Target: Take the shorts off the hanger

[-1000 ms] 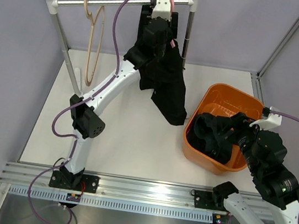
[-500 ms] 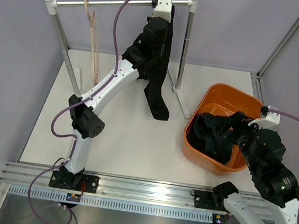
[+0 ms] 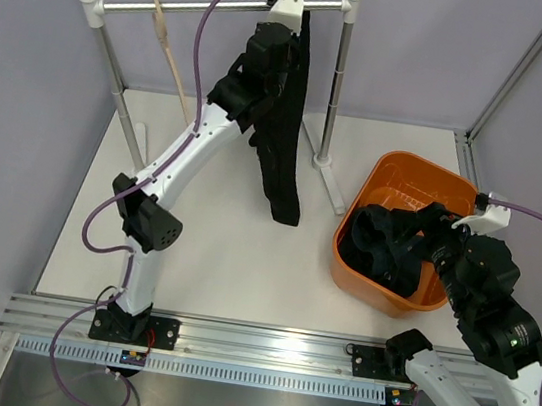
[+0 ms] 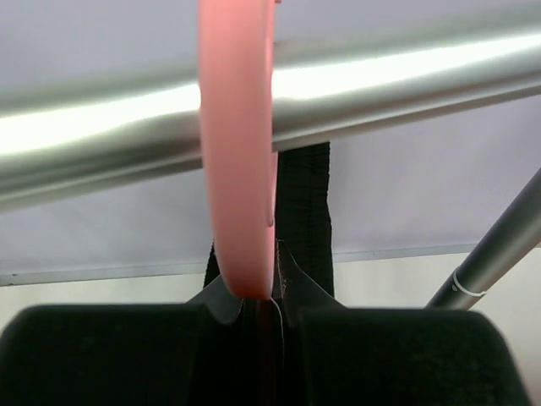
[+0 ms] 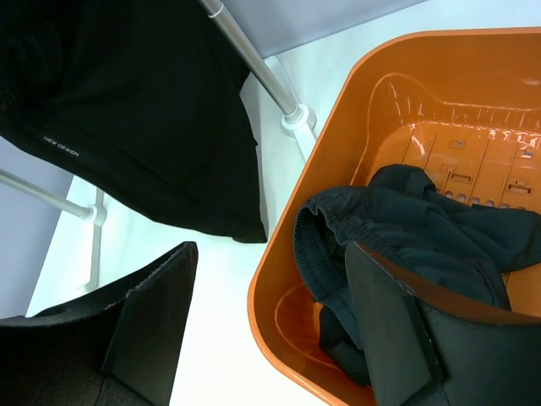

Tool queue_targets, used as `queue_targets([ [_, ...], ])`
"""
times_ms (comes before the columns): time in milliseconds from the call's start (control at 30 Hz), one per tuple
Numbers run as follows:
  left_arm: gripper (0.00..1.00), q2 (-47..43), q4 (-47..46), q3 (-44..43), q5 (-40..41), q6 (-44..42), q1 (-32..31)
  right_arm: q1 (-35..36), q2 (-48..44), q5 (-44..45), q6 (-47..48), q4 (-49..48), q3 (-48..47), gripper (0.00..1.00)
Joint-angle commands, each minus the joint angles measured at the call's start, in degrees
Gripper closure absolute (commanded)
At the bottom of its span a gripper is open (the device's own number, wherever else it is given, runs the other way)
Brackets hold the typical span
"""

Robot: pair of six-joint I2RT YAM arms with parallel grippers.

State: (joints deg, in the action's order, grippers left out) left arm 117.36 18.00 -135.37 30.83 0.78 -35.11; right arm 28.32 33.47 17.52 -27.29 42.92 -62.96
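Observation:
Black shorts hang edge-on from a pink hanger hooked over the silver rail of a clothes rack. My left gripper is raised to the rail and shut on the lower part of the pink hanger, with black cloth showing just behind it. From above, the left gripper sits right under the rail. A second, dark navy pair of shorts lies crumpled in the orange basket. My right gripper hovers open over the basket, holding nothing.
An empty wooden hanger hangs tilted on the rail's left part. The rack's upright post and foot stand between the hanging shorts and the orange basket. Grey walls enclose the white table on three sides.
My left gripper closed on the pink hanger and rose slightly. The black shorts turned from broadside to edge-on. The wooden hanger swung. My right arm stayed still.

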Motion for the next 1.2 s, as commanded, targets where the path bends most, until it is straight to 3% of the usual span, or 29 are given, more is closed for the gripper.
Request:
queue_targets([
  [0,1.0,-7.0,-4.7,-2.5,-1.8,-2.7,0.2,-0.4,-0.1,1.7,0.8,-2.5,0.3,0.21],
  [233,1.0,-9.2,-2.4,-2.4,-1.0,-4.7,0.2,-0.4,0.5,2.2,0.7,-4.2,1.1,0.21],
  [500,1.0,-13.3,6.9,1.0,-3.5,-1.8,0.2,-0.3,1.2,2.3,0.9,-4.9,1.0,0.21],
  [900,1.0,-19.0,20.3,1.4,-13.2,-1.1,0.2,-0.4,4.9,1.9,2.4,-6.0,-0.6,0.2],
  [1167,1.0,-23.1,29.6,4.8,-24.0,1.5,0.2,-0.4,9.1,-2.1,2.9,-7.9,-3.7,0.2],
])
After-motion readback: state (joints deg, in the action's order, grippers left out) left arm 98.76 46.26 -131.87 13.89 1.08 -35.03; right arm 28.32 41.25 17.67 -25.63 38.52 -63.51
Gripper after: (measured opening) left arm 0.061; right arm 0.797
